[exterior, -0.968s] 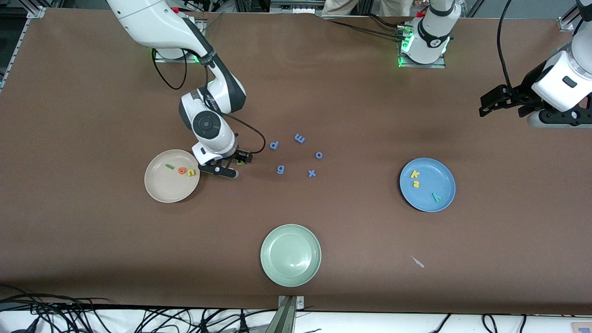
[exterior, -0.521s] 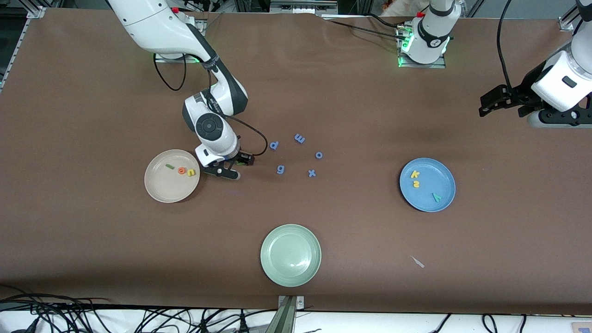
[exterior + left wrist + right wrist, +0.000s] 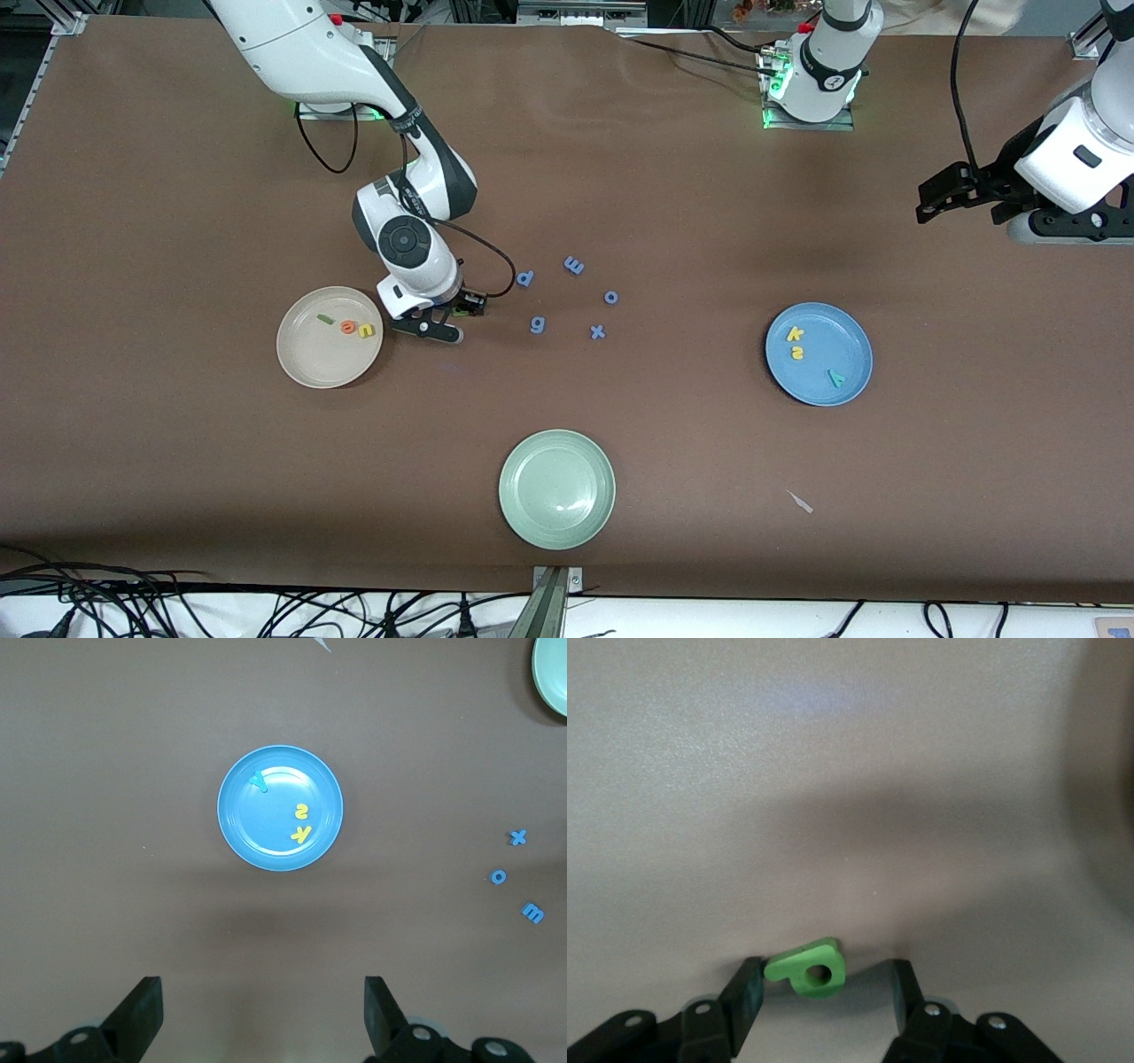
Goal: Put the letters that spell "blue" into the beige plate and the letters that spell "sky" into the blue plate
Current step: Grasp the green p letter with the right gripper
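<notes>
My right gripper (image 3: pixel 450 318) is down at the table beside the beige plate (image 3: pixel 306 365), toward the right arm's end. Its fingers stand open around the green b (image 3: pixel 808 968). One finger touches the b's stem and the other stands apart from it. The beige plate holds the dark-green l (image 3: pixel 324 319), orange e (image 3: pixel 348 328) and yellow u (image 3: pixel 366 330). In the blue plate (image 3: pixel 846 341) lie the yellow k (image 3: pixel 795 334), yellow s (image 3: pixel 797 353) and teal y (image 3: pixel 835 377). My left gripper (image 3: pixel 930 202) waits open, up over the left arm's end of the table.
Several blue-purple letters lie mid-table beside my right gripper: p (image 3: pixel 524 278), m (image 3: pixel 574 264), o (image 3: pixel 610 297), g (image 3: pixel 537 325), x (image 3: pixel 598 332). A pale green plate (image 3: pixel 556 489) sits nearest the front camera. A small white scrap (image 3: pixel 800 501) lies beside it.
My right gripper has edged toward the green b, lowered over it, and its fingers have narrowed around it. The left arm has not moved.
</notes>
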